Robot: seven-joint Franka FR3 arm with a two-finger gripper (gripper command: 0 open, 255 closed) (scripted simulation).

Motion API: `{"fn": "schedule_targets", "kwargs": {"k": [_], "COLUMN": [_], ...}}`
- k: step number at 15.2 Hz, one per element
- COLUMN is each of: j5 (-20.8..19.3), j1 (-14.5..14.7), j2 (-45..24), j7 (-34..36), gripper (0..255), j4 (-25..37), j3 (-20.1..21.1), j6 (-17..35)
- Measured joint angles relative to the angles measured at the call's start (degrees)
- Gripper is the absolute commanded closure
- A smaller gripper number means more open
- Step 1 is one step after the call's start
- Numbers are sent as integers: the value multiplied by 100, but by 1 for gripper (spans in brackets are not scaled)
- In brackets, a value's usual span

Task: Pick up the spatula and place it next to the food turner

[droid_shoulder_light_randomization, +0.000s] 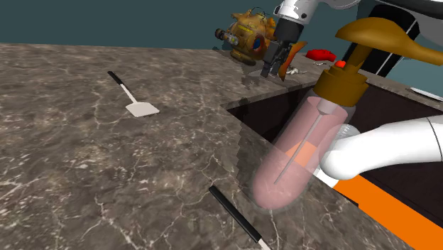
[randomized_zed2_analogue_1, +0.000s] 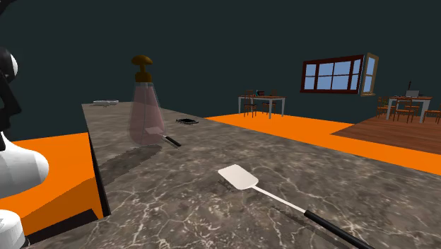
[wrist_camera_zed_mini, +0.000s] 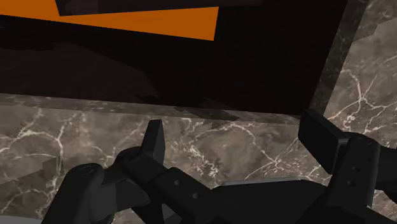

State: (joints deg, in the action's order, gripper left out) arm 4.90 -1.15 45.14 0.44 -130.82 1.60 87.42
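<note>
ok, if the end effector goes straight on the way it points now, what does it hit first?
Most likely the marble countertop: the open end effector points down at the strip beside the dark recess, with nothing in between. Depth is hard to judge.

The desk (droid_shoulder_light_randomization: pixel 106 163) looks like polished stone: brown-grey marble run through with thin white veins, smooth, with a faint sheen. The pump bottle (droid_shoulder_light_randomization: pixel 294 156) has a clear, pink-tinted body like see-through plastic, its inner tube visible, and a glossy ochre pump head (droid_shoulder_light_randomization: pixel 369 35). The pale-bladed utensil (droid_shoulder_light_randomization: pixel 140 109) has a flat, matt off-white blade and a plain black handle. The black-handled utensil (droid_shoulder_light_randomization: pixel 234 213) near the bottle looks smooth. The arm's white shell (droid_shoulder_light_randomization: pixel 387 145) is glossy, like moulded plastic. The hand (wrist_camera_zed_mini: pixel 233 124) is matt black. The orange floor (randomized_zed2_analogue_1: pixel 56 166) is flat and untextured; the farther plank floor (randomized_zed2_analogue_1: pixel 403 134) shows reddish wood boards.
</note>
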Motion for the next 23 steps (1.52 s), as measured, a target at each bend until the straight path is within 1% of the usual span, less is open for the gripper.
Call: {"fn": "schedule_targets", "kwargs": {"k": [1, 4, 9, 13, 16, 18, 23], "j5": [0, 116, 344, 396, 352, 249, -152], "j1": [0, 33, 102, 116, 115, 97, 139], "j2": [0, -229, -918, -1571, -2071, -2530, -3624], "j7": [0, 268, 986, 1562, 1999, 2314, 3161], "gripper": [0, 0, 0, 0, 0, 0, 0], "j4": [0, 87, 493, 892, 1251, 1668, 2575], "j3": [0, 233, 843, 1310, 1636, 1859, 2385], "j6": [0, 175, 547, 871, 1052, 1109, 1276]}}
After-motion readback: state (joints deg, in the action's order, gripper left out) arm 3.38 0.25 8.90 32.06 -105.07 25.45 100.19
